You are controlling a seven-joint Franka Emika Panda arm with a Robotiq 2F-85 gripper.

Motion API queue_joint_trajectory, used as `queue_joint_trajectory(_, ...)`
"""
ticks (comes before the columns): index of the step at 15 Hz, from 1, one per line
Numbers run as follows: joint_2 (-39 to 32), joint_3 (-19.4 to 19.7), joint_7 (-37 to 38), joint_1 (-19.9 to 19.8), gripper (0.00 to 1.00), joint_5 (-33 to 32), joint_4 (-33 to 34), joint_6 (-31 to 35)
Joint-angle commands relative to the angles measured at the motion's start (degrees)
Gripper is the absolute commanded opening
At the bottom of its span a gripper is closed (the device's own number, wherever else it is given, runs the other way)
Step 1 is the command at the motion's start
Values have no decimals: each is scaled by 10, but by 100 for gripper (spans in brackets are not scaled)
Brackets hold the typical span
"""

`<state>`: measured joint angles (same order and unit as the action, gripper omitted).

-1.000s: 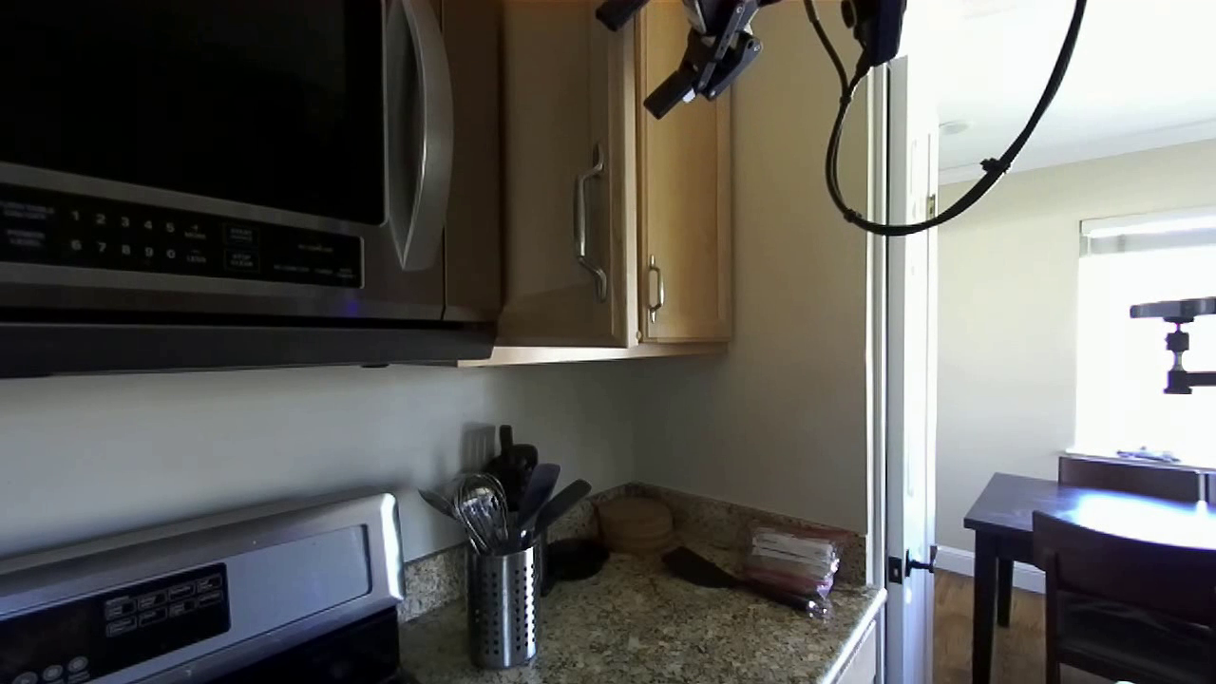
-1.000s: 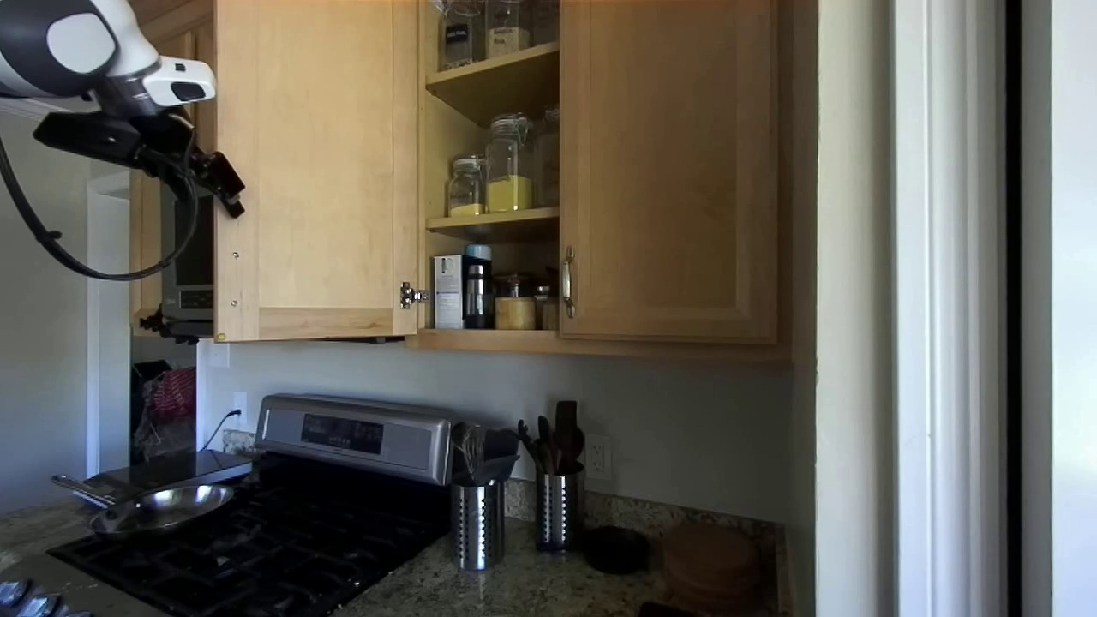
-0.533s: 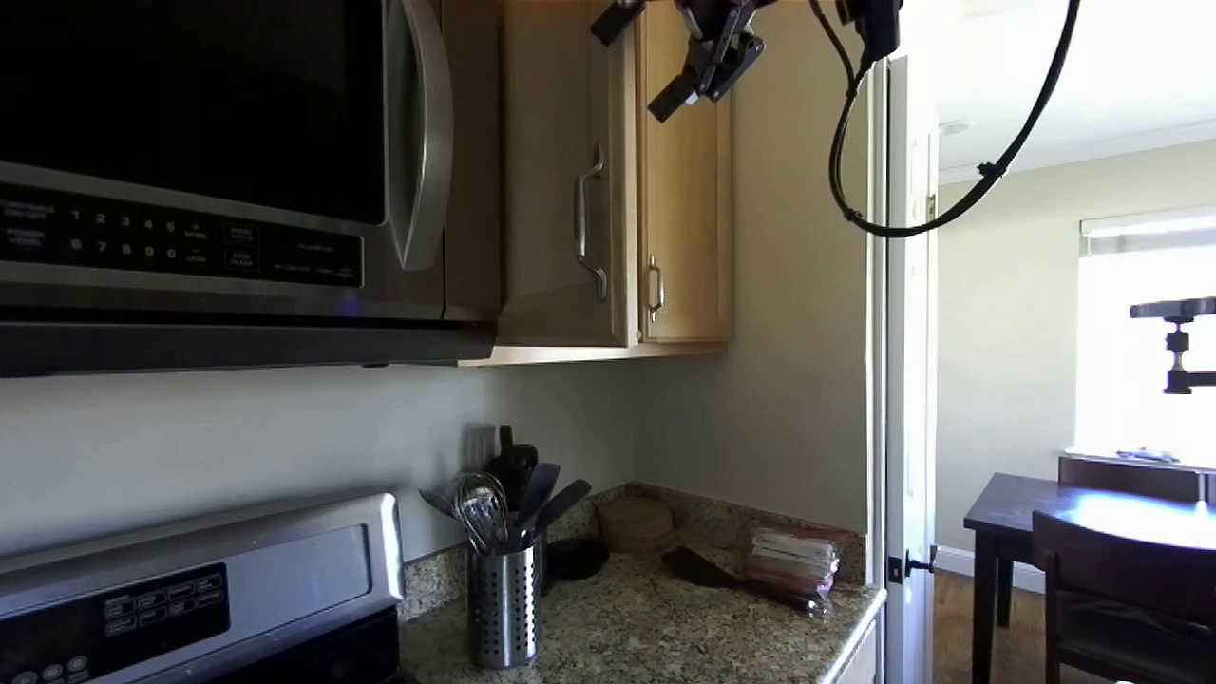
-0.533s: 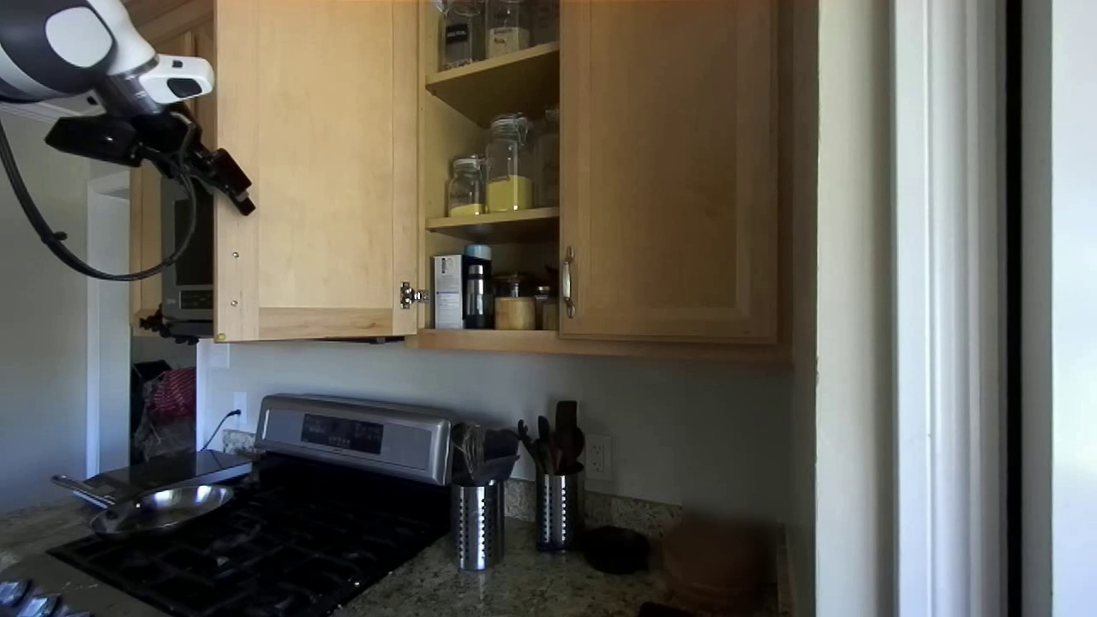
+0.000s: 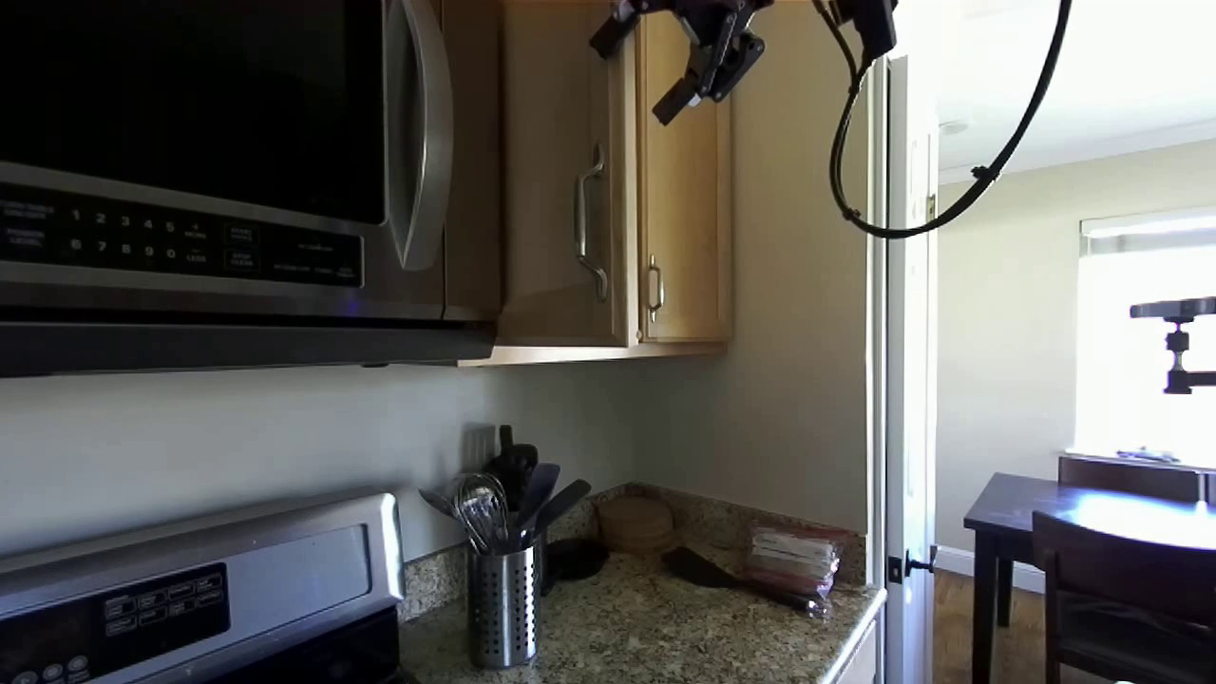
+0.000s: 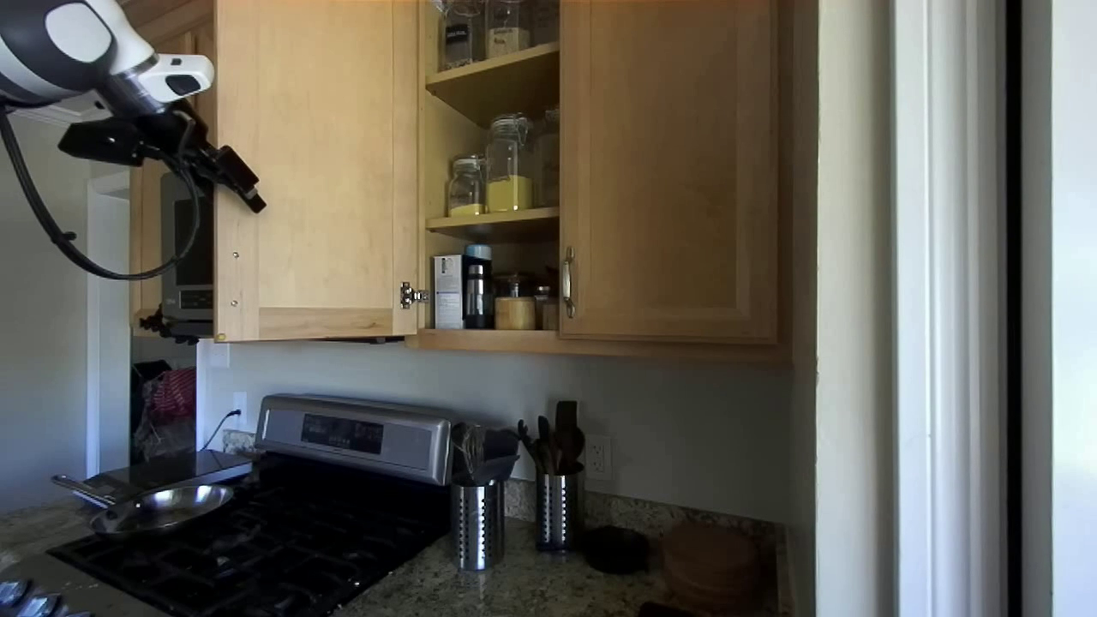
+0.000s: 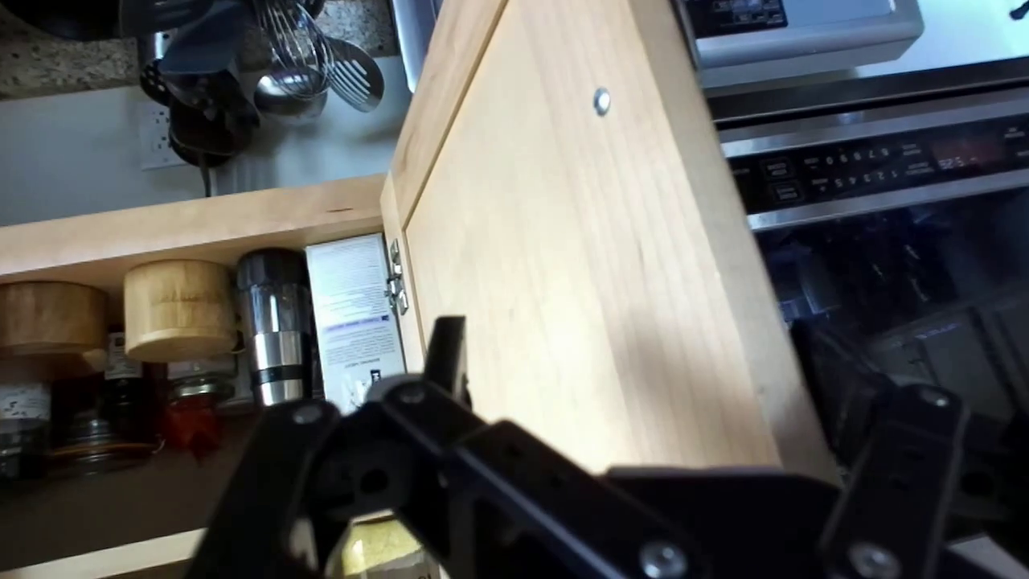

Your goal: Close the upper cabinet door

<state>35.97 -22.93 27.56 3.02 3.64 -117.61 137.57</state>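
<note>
The pincer [image 5: 632, 82], spread wide, has edged further across the free edge of the upper cabinet door [image 6: 321, 188], upper left in an exterior view; the door stands open, unmoved, so closing seems yet to begin. Digits 0–9 read on the microwave keypad [image 5: 180, 237]; no brand is legible.

bright window [image 5: 1121, 351] in a pale wall [image 5: 1007, 323]; dark table [image 5: 1024, 499], chairs [image 5: 1111, 575].

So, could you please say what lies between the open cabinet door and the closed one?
Beside the open door, an exterior view shows shelves with glass jars and, below, a white box and other containers.
</note>
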Motion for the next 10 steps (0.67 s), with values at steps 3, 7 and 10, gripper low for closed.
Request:
queue_joint_trajectory(3, 11, -28, 60, -42, 100, -49, 11, -24)
queue_joint_trajectory(7, 18, -42, 94, -61, 100, -81, 20, -59)
queue_joint_trajectory(10, 19, -50, 123, -69, 100, -105, 36, -120)
